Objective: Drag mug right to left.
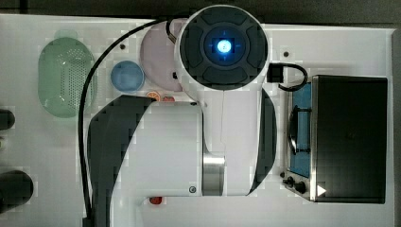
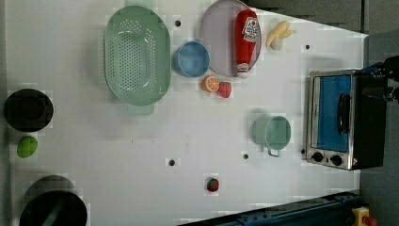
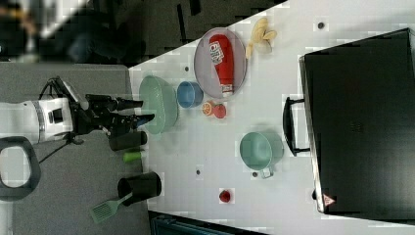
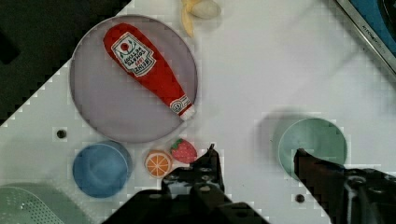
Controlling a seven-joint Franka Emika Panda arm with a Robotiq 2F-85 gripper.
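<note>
Beside toaster oven (image 2: 339, 117): mug (image 2: 273, 133) sitting untouched, handle at 6 o'clock.
Gripper (image 4: 254, 158): hovering wide open, gripping nothing.
Risk: dragging may tip mug into strawberry (image 2: 212, 184).

1. A ketchup bottle (image 2: 246, 42) is lying on a grey plate (image 2: 217, 37) — a peeled banana (image 2: 278, 34) is sitting just off the plate's rim.
2. A blue bowl (image 2: 192, 59) is standing between the plate and a pale green colander (image 2: 137, 54).
3. An orange slice (image 2: 211, 84) and a strawberry (image 2: 225, 89) are lying side by side, touching.
4. A toaster oven (image 2: 336, 118) is sitting at the left view's right — its door is staying closed.
</note>
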